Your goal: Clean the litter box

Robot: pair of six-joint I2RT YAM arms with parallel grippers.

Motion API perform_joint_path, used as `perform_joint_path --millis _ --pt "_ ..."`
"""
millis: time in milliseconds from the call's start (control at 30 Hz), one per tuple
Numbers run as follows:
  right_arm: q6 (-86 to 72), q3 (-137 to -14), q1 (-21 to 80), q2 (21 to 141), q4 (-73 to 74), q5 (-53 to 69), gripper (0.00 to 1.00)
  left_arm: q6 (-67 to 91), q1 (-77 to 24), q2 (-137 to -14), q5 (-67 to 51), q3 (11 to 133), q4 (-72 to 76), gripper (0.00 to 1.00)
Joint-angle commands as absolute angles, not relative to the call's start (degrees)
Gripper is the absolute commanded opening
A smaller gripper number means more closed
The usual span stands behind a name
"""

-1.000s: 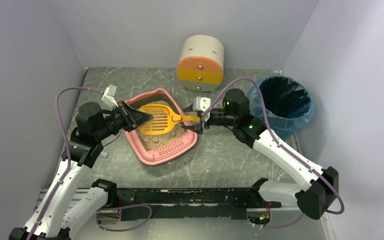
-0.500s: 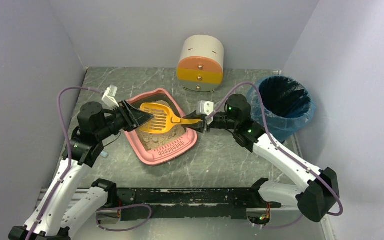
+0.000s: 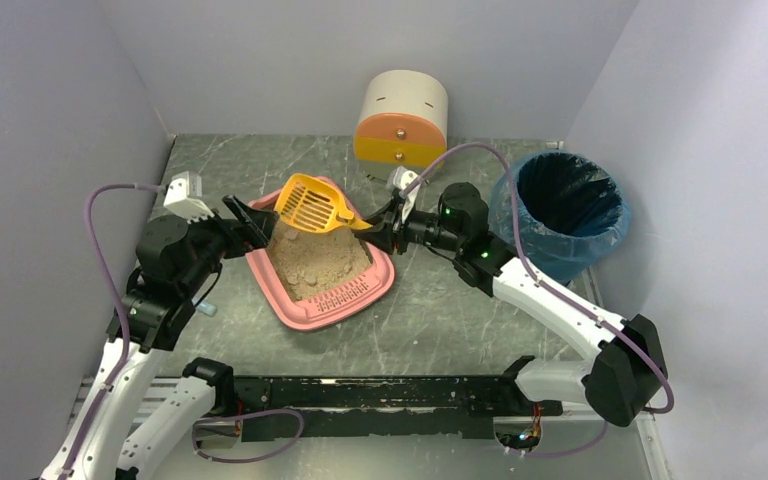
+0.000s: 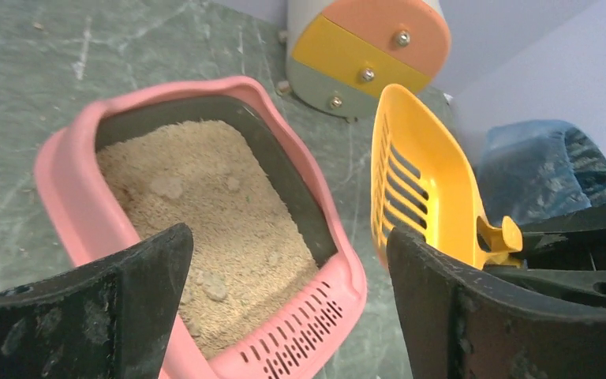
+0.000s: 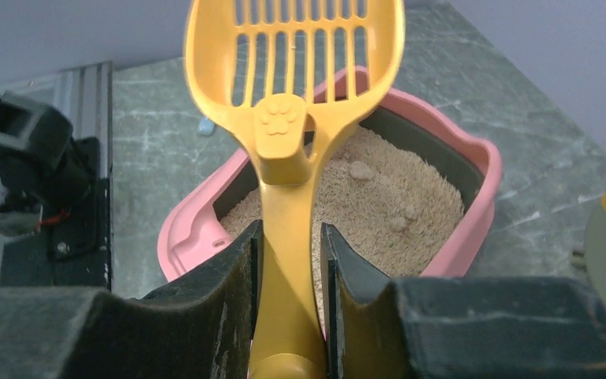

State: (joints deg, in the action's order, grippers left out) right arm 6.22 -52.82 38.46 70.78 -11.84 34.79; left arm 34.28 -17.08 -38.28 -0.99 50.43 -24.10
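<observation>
Presently, inspector, which step is in hand?

Scooping, by my judgement, and only at its start. On the grey table (image 3: 440, 320) the pink litter box (image 3: 295, 305) sits left of centre, between the two arms, filled with beige litter. The blue-lined bin (image 3: 600, 225) stands at the right, well apart from it. A cream-and-orange drawer unit (image 3: 400, 115) sits at the far edge and plays no part. The yellow slotted scoop (image 3: 310, 205) is raised over the far end of the box, blade tilted, with nothing visible in it. Several small clumps (image 5: 359, 169) lie on the litter surface.

And the next move, in your opinion?

Lower the blade into the litter beneath a clump, lift, and let loose grains fall through the slots. Then carry the load right to the bin. The blade should be kept level in transit, or the clump may slide off onto the table.

Now the jaws.

The right gripper (image 5: 288, 237) is clenched on the scoop's handle, just behind the paw-print boss, with one finger pressed to either side. The left gripper (image 4: 288, 253) stands spread wide at the left rim of the box. It holds nothing and I observe no contact; box and scoop blade show through the gap between its fingers.
</observation>
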Motion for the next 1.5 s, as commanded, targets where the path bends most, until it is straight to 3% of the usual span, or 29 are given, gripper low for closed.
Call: perform_joint_path --millis 0,200,400,600,1100,1267,1467 --pt "-7.2 -53.4 38.5 69.5 -10.7 21.4 0.00 29.6 -17.1 -36.8 6.1 51.0 -26.7 0.97" --pt "-11.9 -59.6 42.4 73.1 5.4 10.4 0.00 32.2 -17.1 -36.7 11.0 45.6 -27.9 0.97" --pt "-13.0 -67.7 46.0 78.1 19.2 1.6 0.00 32.5 -17.1 -39.6 8.5 41.9 -26.6 0.97" --pt "-13.2 -81.3 49.9 89.2 35.1 -4.2 0.00 36.5 -17.0 -42.2 11.1 40.7 -26.5 0.97" --pt "-10.3 -91.1 53.5 99.1 45.0 -2.0 0.04 31.8 -16.9 -49.7 -1.1 43.9 -20.3 0.74" --pt "-11.0 -95.2 53.5 101.7 49.0 -1.8 0.06 30.0 -16.9 -52.7 -0.1 45.7 -22.0 0.76" --pt "-10.4 -96.7 53.5 104.9 51.2 -0.9 0.00 25.3 -16.9 -53.7 6.2 48.2 -27.6 0.77"
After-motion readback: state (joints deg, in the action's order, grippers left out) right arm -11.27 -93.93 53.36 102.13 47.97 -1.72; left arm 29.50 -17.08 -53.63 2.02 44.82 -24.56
